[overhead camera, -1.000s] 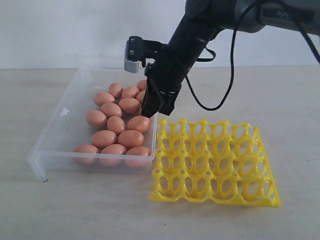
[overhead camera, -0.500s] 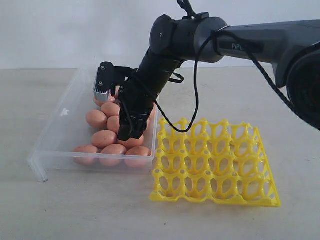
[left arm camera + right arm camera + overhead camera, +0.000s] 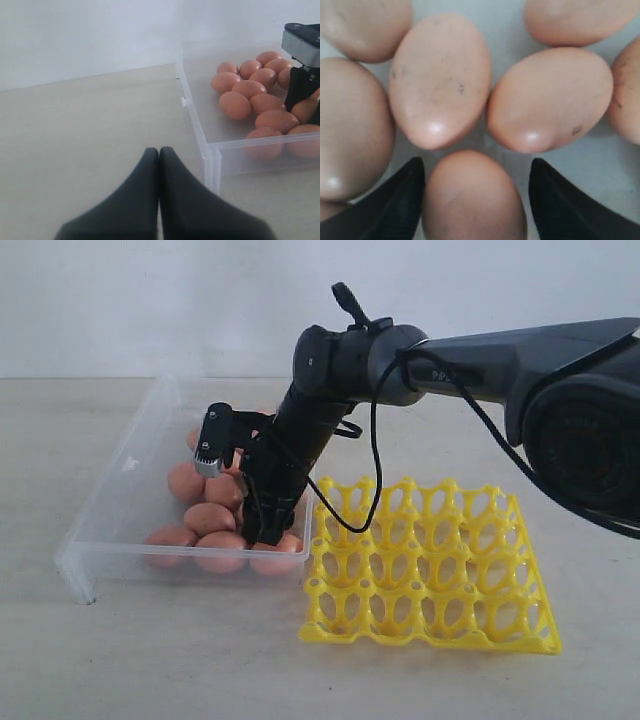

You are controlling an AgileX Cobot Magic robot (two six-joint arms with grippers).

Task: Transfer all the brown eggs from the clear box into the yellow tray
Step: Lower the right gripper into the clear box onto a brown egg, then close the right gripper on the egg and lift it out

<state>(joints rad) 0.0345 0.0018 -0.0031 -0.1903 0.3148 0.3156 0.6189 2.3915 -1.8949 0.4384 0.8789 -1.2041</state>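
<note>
Several brown eggs lie in the clear box on the left. Beside it on the right stands the yellow tray, its cups empty. My right gripper reaches down into the box near its front right corner. In the right wrist view it is open, its two black fingers on either side of one egg, with a gap showing at one finger. Other eggs lie just beyond. My left gripper is shut and empty over the bare table, beside the box and its eggs.
The right arm stretches in from the upper right, over the tray's far side, with a black cable hanging from it. Its wrist camera block shows above the eggs. The pale table runs to a white wall behind.
The right arm has come down and toward the front of the clear box, from above the eggs to in among them. The left gripper shows in no earlier frame.
</note>
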